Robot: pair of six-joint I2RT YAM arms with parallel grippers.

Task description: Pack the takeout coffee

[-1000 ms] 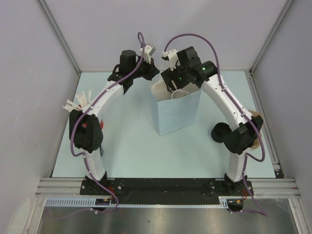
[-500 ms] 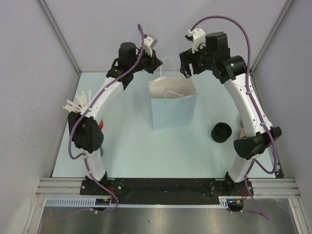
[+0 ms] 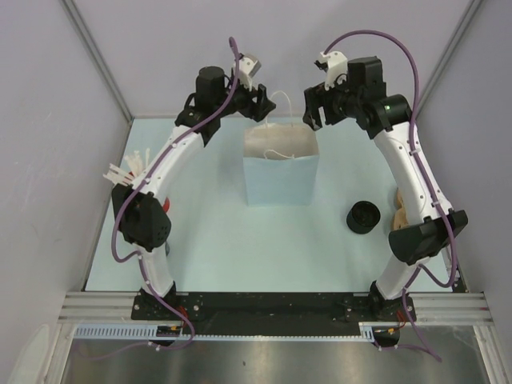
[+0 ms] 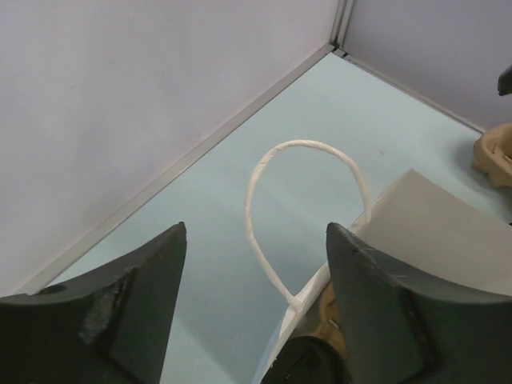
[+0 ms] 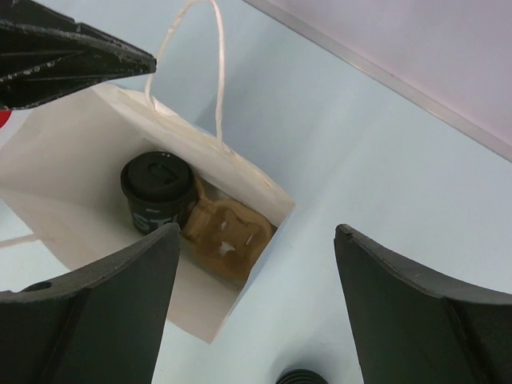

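one takeout coffee (image 5: 158, 188) stood inside the paper bag (image 3: 280, 180), touching the pulp carrier (image 5: 228, 240); another black cup (image 3: 362, 216) sat outside, to its right. left gripper (image 4: 256, 232) and right gripper (image 5: 256, 232) both gaped, empty. risk: a left finger snagging the handle (image 4: 308, 146) could topple the bag.

Seen from above, the pale-blue paper bag (image 3: 278, 180) shows only its pale inner wall at the mouth, and its contents are hidden. Right of the bag, a brown pulp carrier (image 3: 398, 212) is mostly covered by the right arm (image 3: 417, 180). Left of the bag, the red cup (image 3: 165, 206) is a sliver behind the left arm (image 3: 160, 164).

In the right wrist view, print on the black lidded cup (image 5: 157, 190) inside the bag is too blurred to read. Outside the bag, the second black cup (image 5: 300, 376) is cut off by the bottom edge.
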